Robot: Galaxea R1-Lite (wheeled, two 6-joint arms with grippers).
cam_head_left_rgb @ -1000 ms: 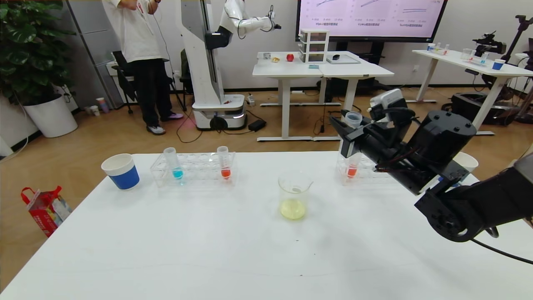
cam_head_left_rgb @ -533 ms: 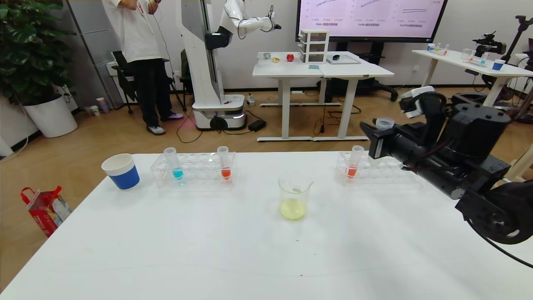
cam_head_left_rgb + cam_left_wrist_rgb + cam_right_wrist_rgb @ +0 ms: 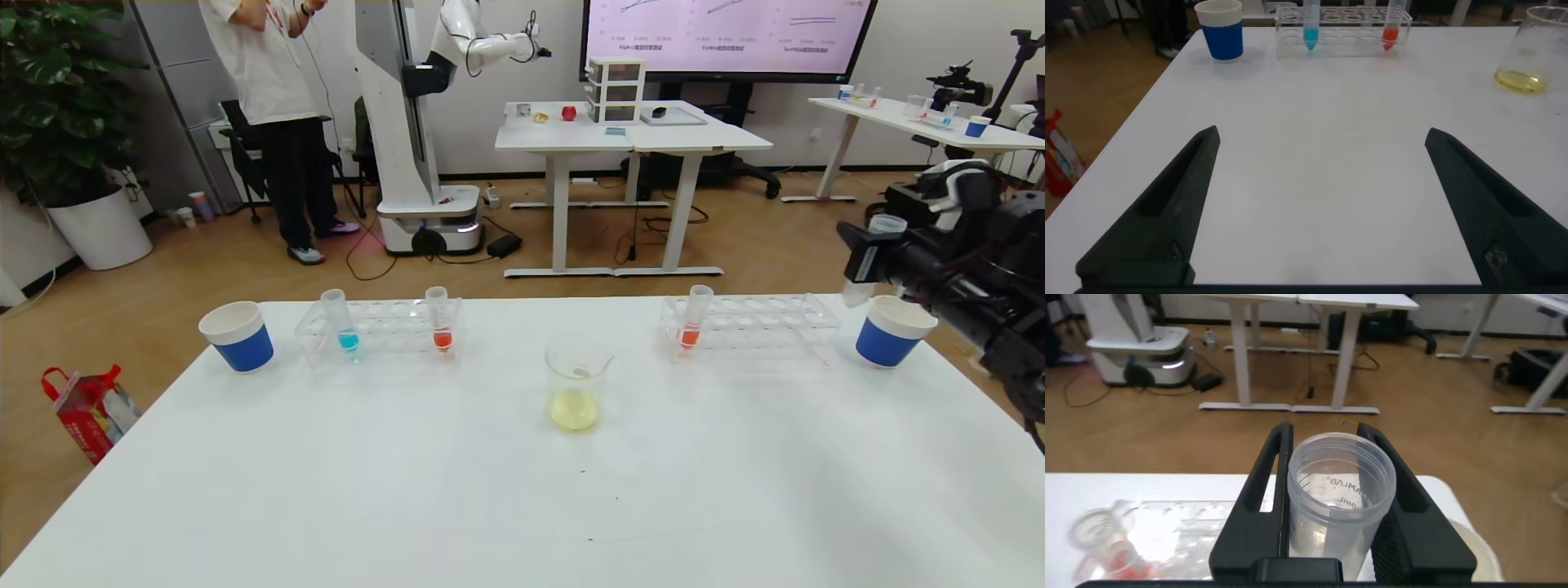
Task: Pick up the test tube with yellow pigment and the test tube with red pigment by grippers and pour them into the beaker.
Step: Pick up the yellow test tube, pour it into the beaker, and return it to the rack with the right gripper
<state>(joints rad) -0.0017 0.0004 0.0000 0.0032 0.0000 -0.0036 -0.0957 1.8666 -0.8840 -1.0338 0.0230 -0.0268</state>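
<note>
Holding the emptied test tube with yellow pigment [image 3: 868, 260] clamped tight in my right gripper [image 3: 867, 260], I carry it towards the blue paper cup [image 3: 888, 341] at the table's right end. I'd centre the tip over the cup before releasing. The beaker [image 3: 578, 385] holds yellow liquid; the test tube with red pigment [image 3: 695, 317] waits racked, and my left gripper [image 3: 1319, 204] idles wide open, holding nothing.

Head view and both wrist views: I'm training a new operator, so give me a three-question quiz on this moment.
1. True or false: the right gripper holds an emptied tube to the left of the blue cup on the right.
2. What colour is the liquid in the beaker?
3. The left gripper is: A) shut on a tube, B) open over bare table.

Key: 1 true; 2 pale yellow; 3 B.
</note>
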